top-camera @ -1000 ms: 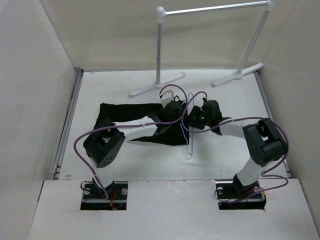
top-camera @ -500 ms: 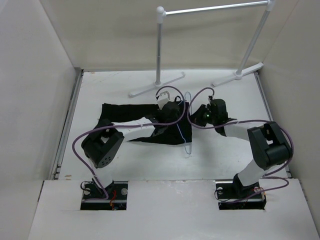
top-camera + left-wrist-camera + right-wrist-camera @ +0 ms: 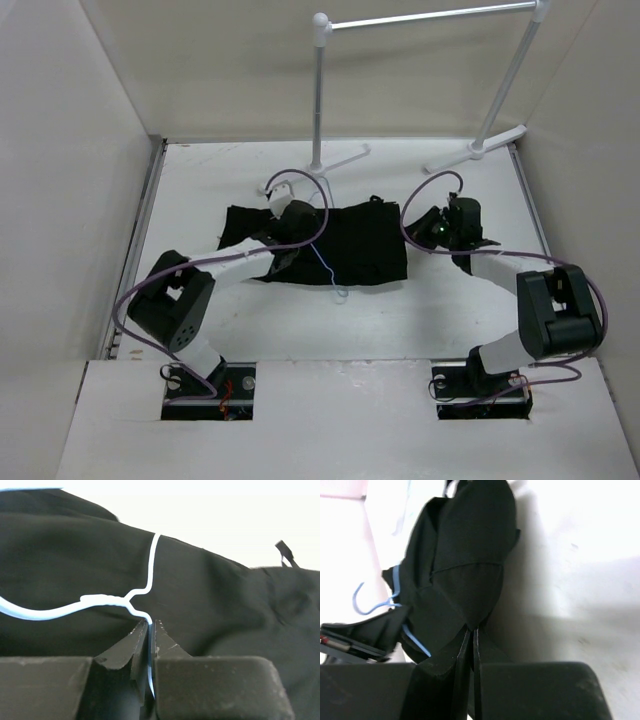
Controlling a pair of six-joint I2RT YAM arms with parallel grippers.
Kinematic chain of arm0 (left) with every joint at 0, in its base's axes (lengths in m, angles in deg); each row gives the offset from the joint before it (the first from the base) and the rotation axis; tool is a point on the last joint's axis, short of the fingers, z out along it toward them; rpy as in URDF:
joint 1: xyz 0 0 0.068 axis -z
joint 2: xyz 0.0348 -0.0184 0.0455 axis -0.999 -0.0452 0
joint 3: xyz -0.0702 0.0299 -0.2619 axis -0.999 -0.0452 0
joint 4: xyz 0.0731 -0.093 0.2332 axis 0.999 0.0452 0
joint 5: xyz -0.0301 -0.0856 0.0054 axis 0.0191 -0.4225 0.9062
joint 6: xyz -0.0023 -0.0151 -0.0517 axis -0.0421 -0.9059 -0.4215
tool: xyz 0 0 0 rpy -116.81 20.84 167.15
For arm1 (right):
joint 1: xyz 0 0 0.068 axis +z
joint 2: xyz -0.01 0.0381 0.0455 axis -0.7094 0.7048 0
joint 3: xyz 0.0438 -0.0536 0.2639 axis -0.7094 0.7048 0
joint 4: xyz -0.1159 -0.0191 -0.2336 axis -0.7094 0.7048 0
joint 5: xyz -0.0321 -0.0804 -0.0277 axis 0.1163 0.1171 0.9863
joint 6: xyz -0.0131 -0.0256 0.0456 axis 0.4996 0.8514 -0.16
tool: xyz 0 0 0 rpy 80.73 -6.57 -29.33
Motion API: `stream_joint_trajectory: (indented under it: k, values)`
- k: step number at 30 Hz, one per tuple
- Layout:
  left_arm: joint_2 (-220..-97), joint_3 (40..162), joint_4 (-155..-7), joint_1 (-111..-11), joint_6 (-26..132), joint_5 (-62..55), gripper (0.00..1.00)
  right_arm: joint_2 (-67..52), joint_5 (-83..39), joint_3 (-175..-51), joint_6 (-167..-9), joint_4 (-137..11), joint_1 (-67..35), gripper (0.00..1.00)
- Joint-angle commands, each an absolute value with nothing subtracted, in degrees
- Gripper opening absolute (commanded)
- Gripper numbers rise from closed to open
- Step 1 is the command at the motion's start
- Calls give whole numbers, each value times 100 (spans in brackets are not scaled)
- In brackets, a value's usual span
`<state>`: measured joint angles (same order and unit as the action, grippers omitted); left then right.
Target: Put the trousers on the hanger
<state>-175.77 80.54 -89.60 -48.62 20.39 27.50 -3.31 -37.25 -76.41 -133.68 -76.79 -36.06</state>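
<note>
Now the left pincer [image 3: 150, 626] clamps the hanger [image 3: 151, 562] wire, the right pincer [image 3: 472, 630] pinches the trousers [image 3: 462, 555] edge; the black cloth lies spread on the bench [image 3: 450, 310].

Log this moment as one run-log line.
left gripper: shut on hanger | right gripper: shut on trousers edge | hanger: lying across trousers | trousers: spread out

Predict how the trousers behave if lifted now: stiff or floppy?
Probably floppy: the trousers lie flat with folds, bunching where the right gripper pinches an edge. Likely to sag from that pinch, and may slide on the thin hanger wire the left gripper clamps.
</note>
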Motion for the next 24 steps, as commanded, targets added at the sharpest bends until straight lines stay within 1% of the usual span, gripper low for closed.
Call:
stream_joint_trajectory:
  k: [1, 7, 11, 17, 19, 24]
  values:
    - [-16974, 7777, -8930, -5132, 2381, 2990, 0, -627, -3497, -7494, -13399, -7603, -3767, 4]
    - [-16560, 7653, -8780, -5177, 2733, 2902, 0, -496, -3426, -7485, -13381, -7568, -3811, 6]
    - [-16481, 7925, -8675, -4923, 3067, 2938, 0, -293, -3259, -7485, -13372, -7480, -3759, 7]
    - [-16665, 8453, -8675, -4536, 3331, 2840, 0, -161, -3189, -7511, -13346, -7463, -3671, 11]
    - [-16744, 8602, -8666, -4448, 3366, 2893, 0, -205, -3101, -7485, -13372, -7410, -3671, 19]
    - [-16762, 8962, -8438, -4298, 3629, 3183, 0, -679, -2864, -7537, -13285, -7007, -3671, 52]
